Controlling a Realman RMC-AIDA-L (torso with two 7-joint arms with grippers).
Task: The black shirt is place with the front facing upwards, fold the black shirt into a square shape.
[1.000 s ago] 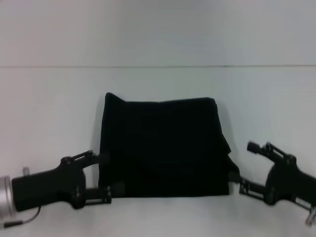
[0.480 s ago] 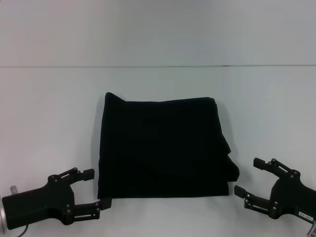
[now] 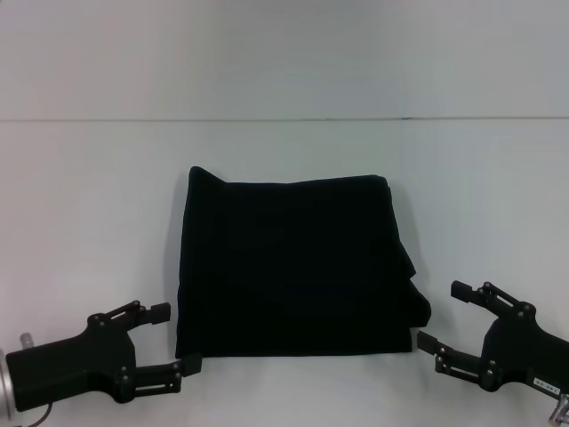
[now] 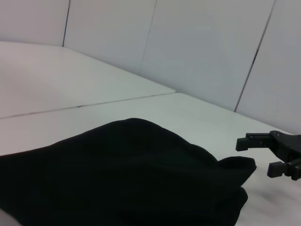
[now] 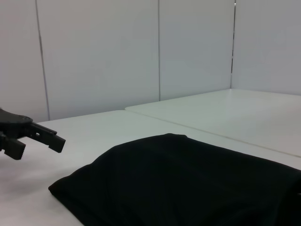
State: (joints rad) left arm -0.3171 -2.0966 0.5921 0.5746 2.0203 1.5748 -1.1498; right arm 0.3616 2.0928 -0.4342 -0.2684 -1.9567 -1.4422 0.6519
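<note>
Nearest to us in the head view, at the lower left of the frame, we see the left gripper (image 3: 165, 340) with its two fingers spread apart and nothing between them. Its lower fingertip sits just beside the near left corner of the black shirt (image 3: 293, 267); whether it touches the cloth we cannot tell. At the lower right of the frame the right gripper (image 3: 441, 315) is likewise spread wide and holds nothing, its fingers just off the shirt's near right corner, with a sliver of white table (image 3: 89, 196) showing between them.

Between the two grippers, at the centre of the frame, the shirt lies folded into a roughly square block, flat on the table. Its right edge bulges outward near the front corner, and its far left corner pokes up a little. We see only plain black cloth on the side facing up.

In the left wrist view the shirt (image 4: 117, 179) fills the lower part of the frame, with the right gripper (image 4: 256, 155) at the right edge. In the right wrist view the shirt (image 5: 188, 183) lies low and the left gripper (image 5: 40, 141) sits at the left edge.

Beyond the shirt a seam (image 3: 284, 119) crosses the table.
</note>
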